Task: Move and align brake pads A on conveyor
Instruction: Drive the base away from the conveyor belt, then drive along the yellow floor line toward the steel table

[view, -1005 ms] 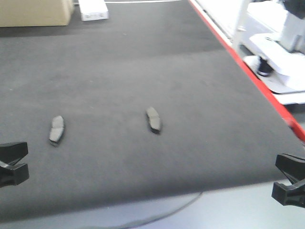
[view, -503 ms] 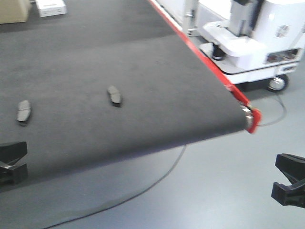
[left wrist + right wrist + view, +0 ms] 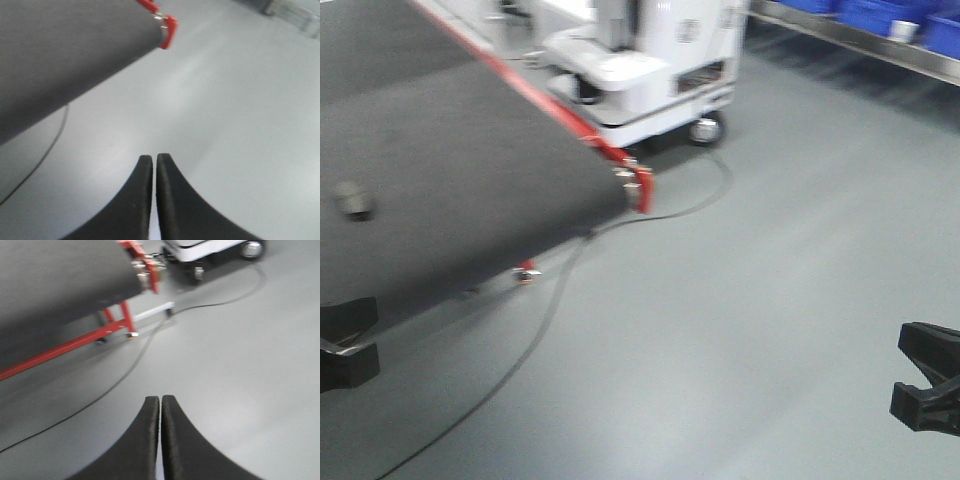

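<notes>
While the left gripper (image 3: 151, 159) and right gripper (image 3: 160, 400) both sit clenched on nothing above floor (image 3: 770, 300), the one pad (image 3: 353, 200) in view lies on the conveyor (image 3: 470, 140), ahead of the left jaws, the nearer pair; its long axis is too blurred to tell.

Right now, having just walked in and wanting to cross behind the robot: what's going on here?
Nothing is being handled. The left gripper and right gripper are both shut and empty, hanging over bare grey floor. The front view has swung right within the last second, so the conveyor now sits at the left, with only one blurred brake pad in sight near the picture's edge. A black cable trails across the floor near a white wheeled machine.
</notes>
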`<state>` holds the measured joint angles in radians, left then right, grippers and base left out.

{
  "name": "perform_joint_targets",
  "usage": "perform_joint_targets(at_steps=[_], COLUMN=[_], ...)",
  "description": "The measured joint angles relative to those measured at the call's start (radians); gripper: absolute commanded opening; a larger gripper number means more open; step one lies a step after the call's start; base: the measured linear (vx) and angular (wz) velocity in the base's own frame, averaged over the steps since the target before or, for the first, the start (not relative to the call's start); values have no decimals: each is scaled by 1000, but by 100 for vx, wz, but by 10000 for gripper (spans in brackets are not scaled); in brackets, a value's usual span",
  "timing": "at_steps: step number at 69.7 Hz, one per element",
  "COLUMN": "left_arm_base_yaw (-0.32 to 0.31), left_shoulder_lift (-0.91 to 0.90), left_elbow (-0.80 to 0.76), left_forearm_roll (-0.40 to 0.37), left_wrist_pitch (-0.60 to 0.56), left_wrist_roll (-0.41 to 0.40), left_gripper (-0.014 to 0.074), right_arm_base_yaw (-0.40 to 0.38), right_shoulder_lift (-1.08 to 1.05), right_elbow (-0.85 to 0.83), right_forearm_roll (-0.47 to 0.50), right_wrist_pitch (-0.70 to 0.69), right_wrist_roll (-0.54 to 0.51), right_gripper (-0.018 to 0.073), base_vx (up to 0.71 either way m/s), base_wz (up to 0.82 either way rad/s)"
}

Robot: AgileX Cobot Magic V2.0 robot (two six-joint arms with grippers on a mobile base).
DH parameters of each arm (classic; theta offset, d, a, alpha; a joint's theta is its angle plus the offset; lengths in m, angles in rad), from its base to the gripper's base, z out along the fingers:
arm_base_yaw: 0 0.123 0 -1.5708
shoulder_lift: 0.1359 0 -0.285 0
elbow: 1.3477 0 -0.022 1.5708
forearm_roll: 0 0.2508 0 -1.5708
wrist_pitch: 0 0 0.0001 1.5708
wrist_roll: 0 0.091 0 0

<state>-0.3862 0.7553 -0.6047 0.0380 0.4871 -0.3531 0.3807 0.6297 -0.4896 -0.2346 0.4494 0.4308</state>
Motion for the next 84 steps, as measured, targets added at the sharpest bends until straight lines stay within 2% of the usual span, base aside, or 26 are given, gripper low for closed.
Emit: perform_joint_targets(at_steps=[29, 84], left_arm_base_yaw=[0, 0], left_shoulder_lift=[0, 0], left_elbow=[0, 0], left_forearm_roll=[0, 0], left_wrist_pitch=[0, 0], left_wrist_roll=[0, 0], left_gripper=[-8, -8], right_arm_base_yaw=[0, 0], right_shoulder_lift=[0, 0], right_elbow=[0, 0], right_forearm_roll=[0, 0], right_wrist_pitch=[1, 16], right_wrist_roll=[0, 0], right_gripper=[-10, -10], base_vx=[-11, 1], base_wz=[-71, -46])
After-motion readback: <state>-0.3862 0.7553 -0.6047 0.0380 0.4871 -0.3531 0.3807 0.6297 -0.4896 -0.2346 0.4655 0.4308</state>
